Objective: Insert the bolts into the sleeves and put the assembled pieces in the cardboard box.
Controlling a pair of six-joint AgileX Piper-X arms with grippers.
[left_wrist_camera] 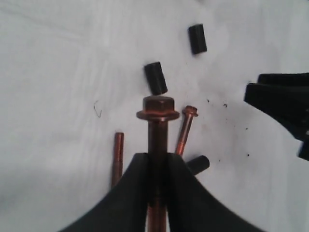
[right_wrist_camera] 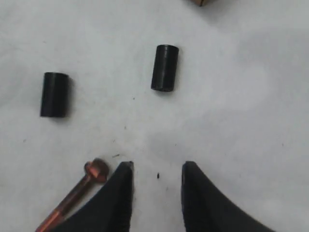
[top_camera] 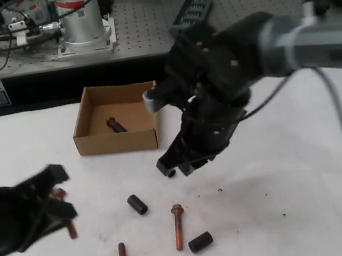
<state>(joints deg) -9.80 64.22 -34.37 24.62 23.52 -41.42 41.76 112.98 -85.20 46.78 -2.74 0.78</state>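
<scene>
A: Where is the copper bolt (left_wrist_camera: 157,116)?
B: Clamped in the left gripper (left_wrist_camera: 157,162) jaws, shank crosswise to them, head pointing out to one side; its threaded end is hidden.
A: And the right gripper (right_wrist_camera: 157,169)?
B: Jaws apart; a black sleeve (right_wrist_camera: 164,67) lies ahead.

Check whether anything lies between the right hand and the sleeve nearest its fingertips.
Nothing visible does. Only bare white cloth lies between the open right hand and that sleeve. Another sleeve and a bolt lie off to one side.
</scene>
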